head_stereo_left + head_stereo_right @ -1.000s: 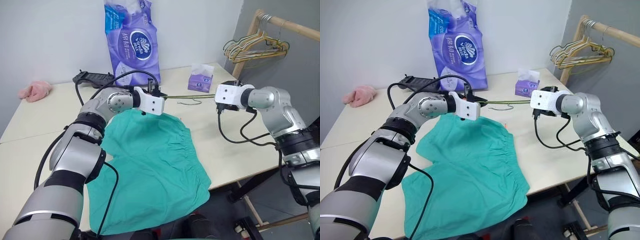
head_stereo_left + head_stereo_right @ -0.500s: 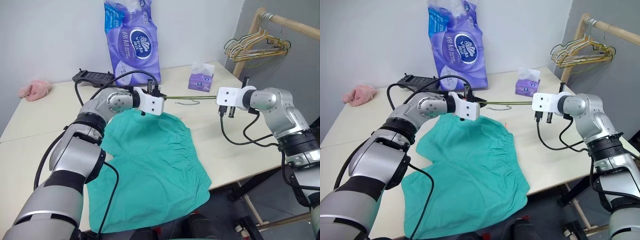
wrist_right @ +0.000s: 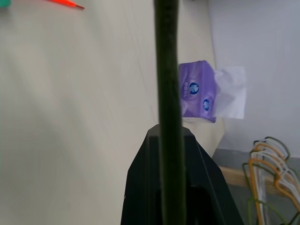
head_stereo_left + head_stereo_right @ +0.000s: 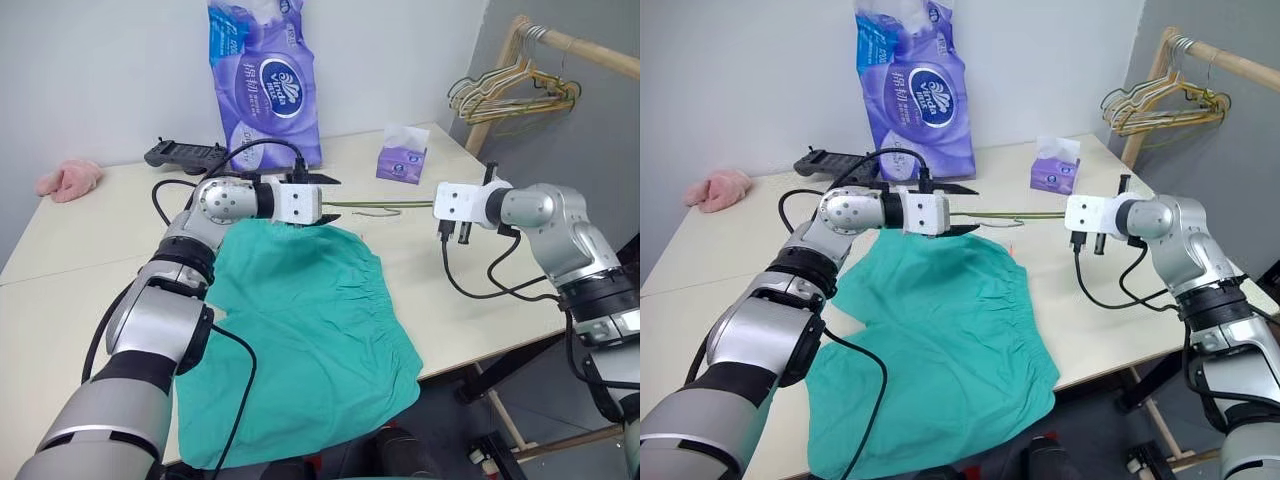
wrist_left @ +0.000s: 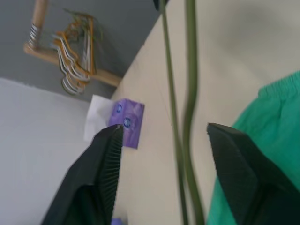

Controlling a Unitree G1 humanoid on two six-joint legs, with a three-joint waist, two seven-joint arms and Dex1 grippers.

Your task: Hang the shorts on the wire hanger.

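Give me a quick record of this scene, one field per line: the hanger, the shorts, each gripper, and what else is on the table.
wire hanger: off the table, between the two grippers
right gripper: shut on the wire hanger
left gripper: open, the wire between its fingers
shorts: spread on the table, one leg over the near edge
other items: tissue box, purple paper pack, pink cloth

Teal-green cloth shorts (image 4: 305,320), plain, no print. Thin dark olive-grey wire hanger (image 4: 385,205). Cream tabletop (image 4: 80,240). Tall purple-and-blue plastic tissue pack (image 4: 265,80) with white round logo. Small purple tissue box (image 4: 400,165), white sheet on top. Pink fuzzy cloth (image 4: 68,180). Pale gold and green hanger bunch (image 4: 510,95). Black controller (image 4: 185,155).
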